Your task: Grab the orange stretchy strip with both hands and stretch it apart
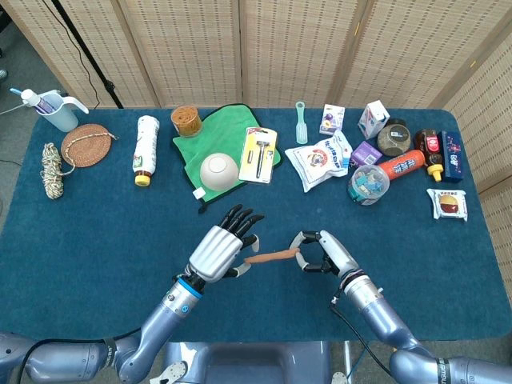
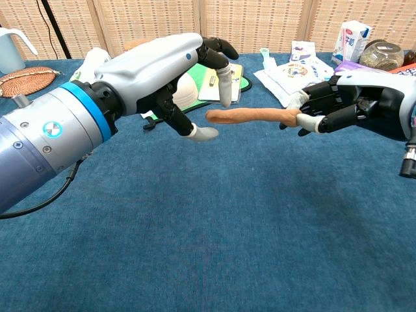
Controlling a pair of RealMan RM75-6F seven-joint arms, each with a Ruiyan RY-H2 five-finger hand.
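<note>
The orange stretchy strip (image 1: 272,256) (image 2: 250,115) hangs level above the blue table. My right hand (image 1: 320,254) (image 2: 338,104) pinches its right end between thumb and fingers. The strip's free left end points at my left hand (image 1: 222,250) (image 2: 175,71), which is open with its fingers spread. In the chest view that end lies just above the left thumb tip and below the curled-over fingers, not touching them as far as I can see.
Behind the hands lie a white bowl (image 1: 219,170) on a green cloth (image 1: 210,140), a carded razor (image 1: 260,154), and a white snack bag (image 1: 320,162). Bottles, jars and cartons crowd the back right; a rope coil (image 1: 52,170) and a white bottle (image 1: 145,149) lie at the back left.
</note>
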